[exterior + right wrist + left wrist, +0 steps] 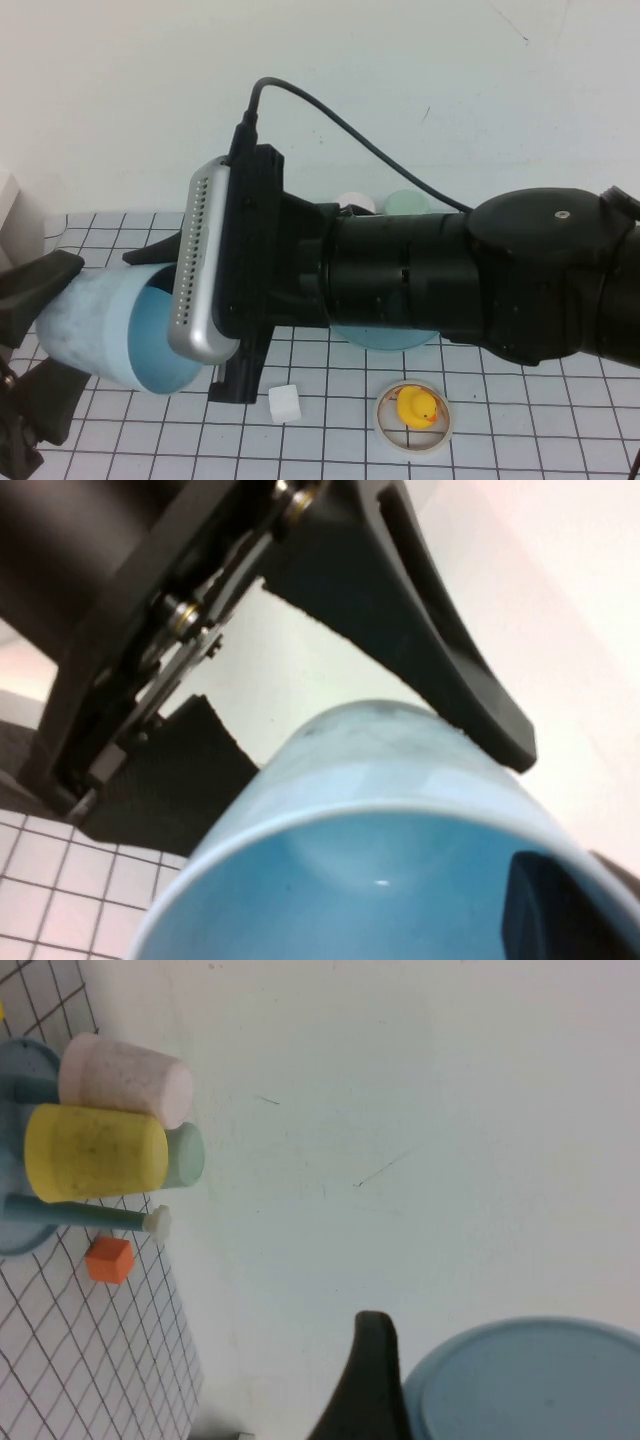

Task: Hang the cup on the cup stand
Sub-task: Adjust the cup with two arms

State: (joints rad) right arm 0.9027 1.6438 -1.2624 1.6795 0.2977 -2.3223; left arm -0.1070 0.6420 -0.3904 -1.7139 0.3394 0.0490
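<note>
Right arm's wrist housing fills the middle of the high view and hides most of the cup stand (385,338); only a teal sliver of its base shows under the arm, plus a white top and a pale green top peeking over it.

Right gripper (175,330) itself is barely visible there. In its own wrist view one dark fingertip (560,915) sits inside the cup's mouth at the rim; other finger just visible outside the cup, at the right edge. Jaws read as pinched together on the cup wall.

Left gripper (30,350) is at the far left edge, partly cut off. Its two black fingers (40,285) sit either side of the cup's closed end, spread wide around it; contact looks likely, can't confirm both sides.

The cup (115,325): light sky-blue, tapered, no handle, lying on its side off the table, left of the stand, open mouth facing the right arm. Matte, slightly scuffed outside; inside is a deeper blue.

Left wrist view shows the stand properly (18,1150): pink cup (125,1078), yellow cup (95,1152) and pale green cup (186,1155) on pegs, one free peg with a white tip (158,1222). Orange cube (109,1260) beside the stand.

Near side of the stand: white cube (285,403), rubber duck (416,407) inside a tape ring (382,425).
</note>
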